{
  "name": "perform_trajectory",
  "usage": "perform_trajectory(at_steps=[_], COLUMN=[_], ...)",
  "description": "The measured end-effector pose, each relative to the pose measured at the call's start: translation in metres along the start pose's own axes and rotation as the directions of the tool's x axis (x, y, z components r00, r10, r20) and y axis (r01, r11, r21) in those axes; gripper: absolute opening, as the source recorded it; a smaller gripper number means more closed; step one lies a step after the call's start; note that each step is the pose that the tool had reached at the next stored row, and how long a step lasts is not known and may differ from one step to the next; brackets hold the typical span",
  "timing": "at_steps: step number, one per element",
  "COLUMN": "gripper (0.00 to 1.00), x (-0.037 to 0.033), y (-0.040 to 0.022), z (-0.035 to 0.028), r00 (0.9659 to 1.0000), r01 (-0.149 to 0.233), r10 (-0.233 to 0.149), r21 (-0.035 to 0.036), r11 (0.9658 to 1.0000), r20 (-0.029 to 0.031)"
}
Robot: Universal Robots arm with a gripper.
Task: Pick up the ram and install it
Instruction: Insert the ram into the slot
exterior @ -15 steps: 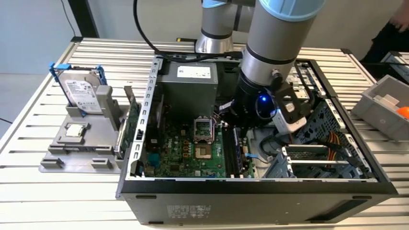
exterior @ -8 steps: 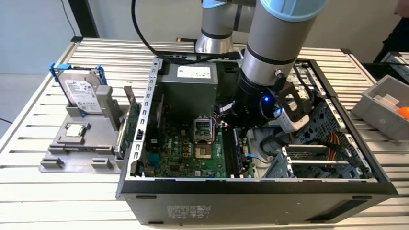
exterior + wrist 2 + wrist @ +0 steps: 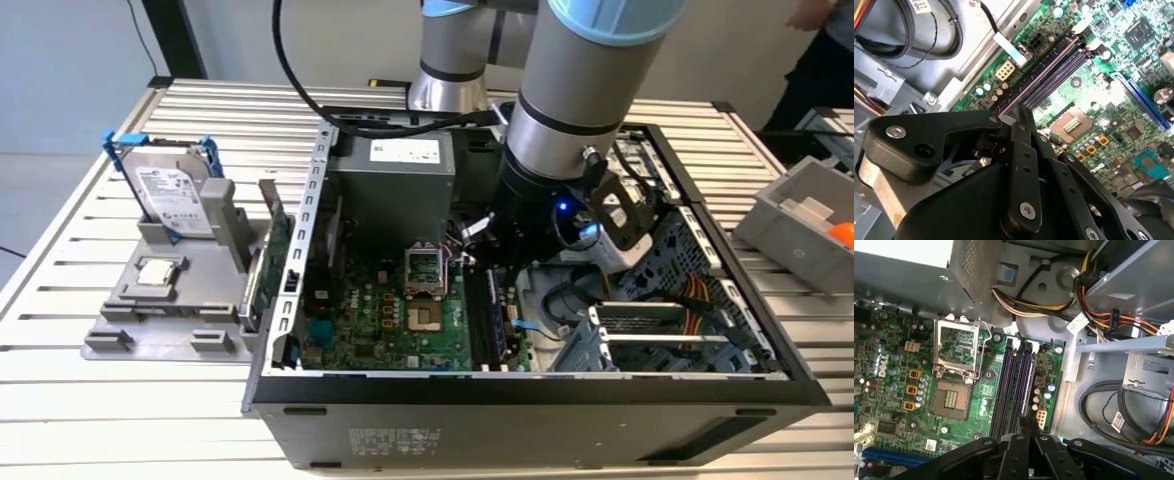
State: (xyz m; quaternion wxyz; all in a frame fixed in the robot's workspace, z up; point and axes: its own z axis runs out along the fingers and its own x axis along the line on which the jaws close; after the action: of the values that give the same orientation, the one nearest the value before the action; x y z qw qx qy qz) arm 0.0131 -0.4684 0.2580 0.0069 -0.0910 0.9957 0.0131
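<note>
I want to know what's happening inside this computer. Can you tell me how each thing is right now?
Computer case: open, side cover off.
Chip socket: lid flipped up, nothing in it.
Hard drive: standing upright in a grey holder outside the case.
Gripper: down inside the case, just over the long black memory slots.

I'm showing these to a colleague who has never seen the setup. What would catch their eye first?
Probably the big grey robot arm reaching down into the open computer case, its end effector hovering just above the long black memory slots on the green motherboard. Next, the open processor socket beside those slots. In the exterior view, a hard drive stands upright in a grey holder on that view's left.
</note>
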Motion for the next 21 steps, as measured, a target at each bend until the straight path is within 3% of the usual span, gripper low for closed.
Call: perform_trajectory(at_steps=[6, 13, 21], gripper=[0.0, 0.0, 0.0], x=[-0.0009, -0.0019, -0.0026], y=[-0.0002, -0.0004, -0.0005], z=[0.0, 0.0, -0.0002], r00=[0.9976, 0.9901, 0.9825], r01=[0.069, 0.141, 0.186], r10=[-0.069, -0.141, -0.186], r21=[-0.0028, -0.0049, -0.0062], r11=[0.9976, 0.9901, 0.9825], r20=[-0.0016, -0.0033, -0.0049])
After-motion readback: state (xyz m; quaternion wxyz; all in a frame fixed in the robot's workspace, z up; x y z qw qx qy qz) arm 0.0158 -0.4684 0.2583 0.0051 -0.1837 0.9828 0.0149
